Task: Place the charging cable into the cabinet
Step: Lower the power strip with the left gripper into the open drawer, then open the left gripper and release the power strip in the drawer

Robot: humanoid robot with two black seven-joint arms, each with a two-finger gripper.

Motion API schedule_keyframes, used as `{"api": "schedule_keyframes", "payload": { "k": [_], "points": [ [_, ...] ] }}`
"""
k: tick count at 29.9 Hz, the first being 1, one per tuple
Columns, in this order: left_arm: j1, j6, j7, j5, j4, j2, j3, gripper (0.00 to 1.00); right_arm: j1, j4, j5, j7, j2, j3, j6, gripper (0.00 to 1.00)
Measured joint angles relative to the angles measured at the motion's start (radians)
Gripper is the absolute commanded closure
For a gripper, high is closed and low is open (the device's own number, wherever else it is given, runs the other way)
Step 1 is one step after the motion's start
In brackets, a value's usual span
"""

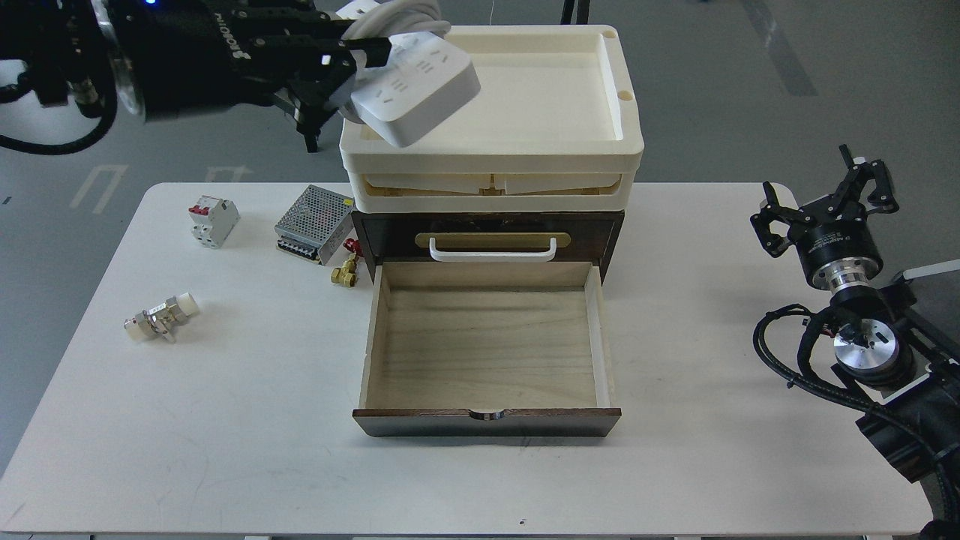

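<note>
The charging cable (pixel 416 86) is a flat white power strip with a thick white cord looped behind it. My left gripper (pixel 352 56) is shut on its left end and holds it tilted in the air over the left part of the cabinet's cream tray top (pixel 630 142). The cabinet (pixel 487 225) is dark brown, with a white handle on a brass plate. Its pale wood drawer (pixel 484 349) is pulled out toward me and holds nothing. My right gripper (pixel 825 191) is open and empty at the table's right side, far from the cabinet.
On the white table (pixel 225 420), left of the cabinet, lie a mesh-cased power supply (pixel 313 214), a small white breaker with red switches (pixel 213 219), a brass fitting (pixel 345 274) and a small white connector (pixel 161 318). Dark table legs (pixel 296 67) stand behind.
</note>
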Motion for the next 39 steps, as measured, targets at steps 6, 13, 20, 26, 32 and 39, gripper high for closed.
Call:
{"api": "schedule_keyframes", "payload": {
  "k": [6, 13, 20, 26, 32, 39],
  "points": [
    [0.034, -0.022, -0.005, -0.001, -0.006, -0.169, 0.016, 1.00, 0.001, 0.000, 0.000, 0.000, 0.000, 0.000, -0.001, 0.00],
    [0.153, -0.076, 0.001, 0.000, -0.007, -0.387, 0.048, 1.00, 0.001, 0.000, 0.000, 0.000, 0.000, 0.000, -0.002, 0.00],
    [0.327, -0.088, 0.083, 0.113, 0.033, -0.484, 0.091, 1.00, 0.000, 0.002, 0.000, 0.000, 0.000, 0.000, -0.002, 0.00],
    [0.413, -0.081, 0.106, 0.321, 0.193, -0.545, 0.091, 0.99, 0.000, 0.002, 0.000, 0.000, 0.000, 0.000, -0.002, 0.00],
    [0.485, -0.080, 0.109, 0.352, 0.237, -0.544, 0.091, 0.99, -0.002, 0.004, 0.000, 0.000, 0.000, 0.000, -0.002, 0.00],
    [0.531, -0.083, 0.121, 0.421, 0.292, -0.565, 0.078, 0.96, -0.002, 0.006, 0.000, 0.000, 0.000, 0.000, -0.002, 0.00]
  ]
}}
